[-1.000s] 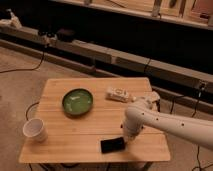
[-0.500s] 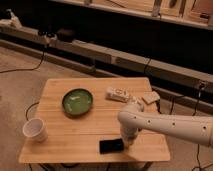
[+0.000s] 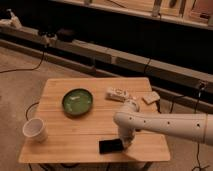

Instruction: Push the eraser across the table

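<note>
The eraser (image 3: 109, 146), a flat black block, lies near the front edge of the light wooden slatted table (image 3: 60, 150), right of centre. My white arm reaches in from the right and bends down over the table. The gripper (image 3: 126, 142) is low at the eraser's right end, right against it. Part of the gripper is hidden behind the arm's wrist.
A green bowl (image 3: 77, 102) sits left of centre. A white cup (image 3: 35, 130) stands at the front left. A white box (image 3: 118, 93) and a small tan thing (image 3: 151, 97) lie at the back right. Cables run across the floor around the table.
My arm has moved slightly left and down. The eraser has shifted only very slightly to the left.
</note>
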`<act>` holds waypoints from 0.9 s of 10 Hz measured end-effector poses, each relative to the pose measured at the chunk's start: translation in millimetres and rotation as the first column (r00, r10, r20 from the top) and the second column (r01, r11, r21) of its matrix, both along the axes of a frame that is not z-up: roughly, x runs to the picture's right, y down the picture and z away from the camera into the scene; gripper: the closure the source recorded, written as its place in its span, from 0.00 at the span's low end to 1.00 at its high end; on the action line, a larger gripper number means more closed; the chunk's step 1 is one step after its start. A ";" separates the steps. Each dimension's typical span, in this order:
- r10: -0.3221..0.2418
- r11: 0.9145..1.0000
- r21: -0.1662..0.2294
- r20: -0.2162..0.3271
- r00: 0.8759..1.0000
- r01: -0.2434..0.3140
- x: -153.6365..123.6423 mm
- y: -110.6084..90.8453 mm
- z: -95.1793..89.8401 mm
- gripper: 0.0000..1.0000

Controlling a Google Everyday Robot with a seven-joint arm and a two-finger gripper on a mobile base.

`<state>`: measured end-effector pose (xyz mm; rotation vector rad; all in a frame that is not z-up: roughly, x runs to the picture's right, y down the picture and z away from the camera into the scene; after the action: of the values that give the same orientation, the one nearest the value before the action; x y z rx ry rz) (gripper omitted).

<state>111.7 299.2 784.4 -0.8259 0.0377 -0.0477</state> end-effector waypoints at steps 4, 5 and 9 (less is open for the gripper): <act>0.004 0.999 0.031 0.026 1.000 -0.005 -18.7 -10.8 5.3 0.98; 0.006 0.999 0.036 0.039 0.999 -0.007 -24.4 -11.5 5.3 0.98; -0.003 0.999 0.042 0.100 0.995 -0.002 -38.8 -7.9 0.4 0.98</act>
<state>72.9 291.4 784.8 -0.7804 -0.0555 -0.0884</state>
